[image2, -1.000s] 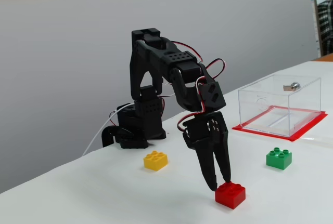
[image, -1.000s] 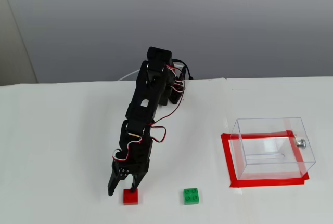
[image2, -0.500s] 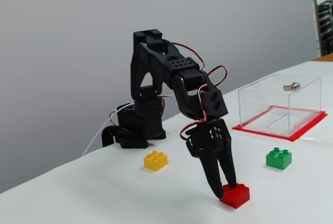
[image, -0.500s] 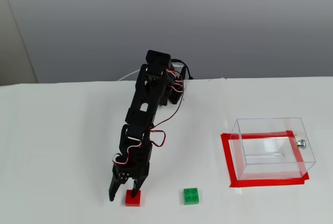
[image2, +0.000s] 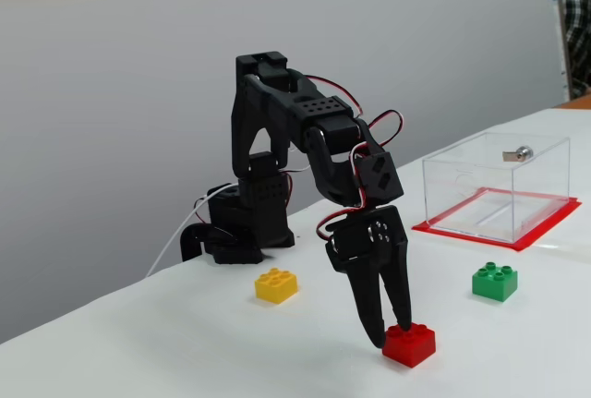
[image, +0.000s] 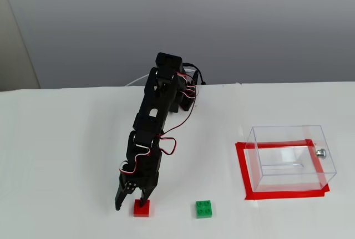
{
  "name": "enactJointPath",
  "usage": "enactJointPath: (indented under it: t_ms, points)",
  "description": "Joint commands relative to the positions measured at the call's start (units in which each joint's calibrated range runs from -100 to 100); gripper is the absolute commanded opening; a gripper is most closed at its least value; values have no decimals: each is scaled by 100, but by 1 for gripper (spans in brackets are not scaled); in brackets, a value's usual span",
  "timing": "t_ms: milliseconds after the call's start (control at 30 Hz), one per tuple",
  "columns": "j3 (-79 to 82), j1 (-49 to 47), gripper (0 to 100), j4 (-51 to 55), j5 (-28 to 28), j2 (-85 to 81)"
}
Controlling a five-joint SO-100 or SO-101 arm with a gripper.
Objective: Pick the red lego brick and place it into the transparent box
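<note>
The red lego brick [image: 141, 208] [image2: 409, 343] lies on the white table near the front edge. My gripper [image: 131, 203] [image2: 390, 331] points down at it, jaws a little apart. One fingertip [image2: 404, 319] rests at the brick's top edge. The other fingertip [image2: 374, 338] hovers above the table just beside the brick. The brick is not clasped between the jaws. The transparent box [image: 260, 139] [image2: 462, 190] stands empty, well away on the right in both fixed views, with its silver knob [image: 320, 152] [image2: 523, 152] on one side.
A green brick [image: 204, 209] [image2: 495, 282] lies between the red brick and the box. A yellow brick [image2: 277, 284] lies near the arm's base, hidden behind the arm in the other fixed view. Red tape [image: 242, 169] [image2: 545, 223] frames the box's footprint.
</note>
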Motion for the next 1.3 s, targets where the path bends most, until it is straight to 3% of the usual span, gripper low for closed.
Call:
enactJointPath:
  t_ms: [0,1267]
  points:
    - [-231,-114,24,-29,-172,-384]
    - [321,-402,25,-12,-417,-19]
